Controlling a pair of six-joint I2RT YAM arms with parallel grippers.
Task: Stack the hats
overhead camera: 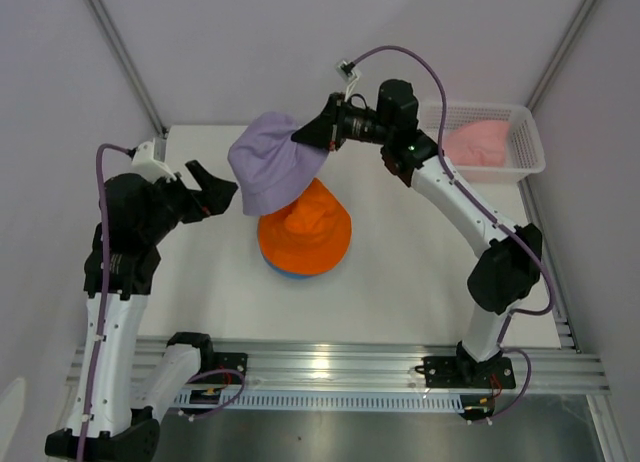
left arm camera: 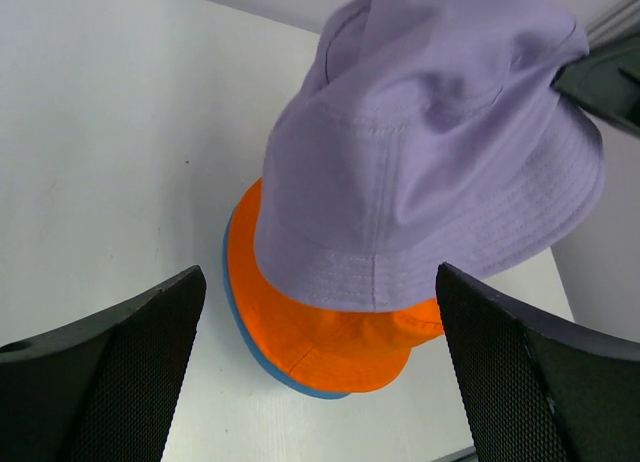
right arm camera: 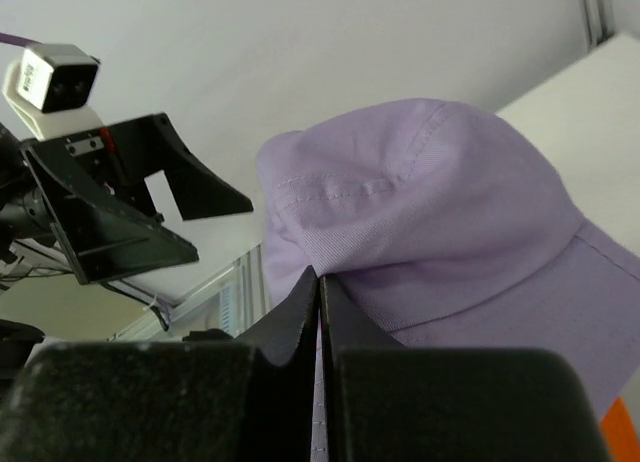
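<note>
An orange hat (overhead camera: pixel 305 232) lies on a blue hat (overhead camera: pixel 285 273), of which only the brim's edge shows, at the table's middle. My right gripper (overhead camera: pixel 300 134) is shut on the lavender hat (overhead camera: pixel 272 164) and holds it in the air above the far left side of the orange one. In the right wrist view the fingertips (right arm camera: pixel 318 282) pinch lavender hat fabric (right arm camera: pixel 430 202). My left gripper (overhead camera: pixel 215 190) is open and empty, just left of the lavender hat (left arm camera: pixel 430 142). A pink hat (overhead camera: pixel 475 142) lies in the white basket.
The white mesh basket (overhead camera: pixel 528 147) stands at the table's back right corner. A metal rail runs along the near edge (overhead camera: pixel 340 367). Grey walls close the sides and back.
</note>
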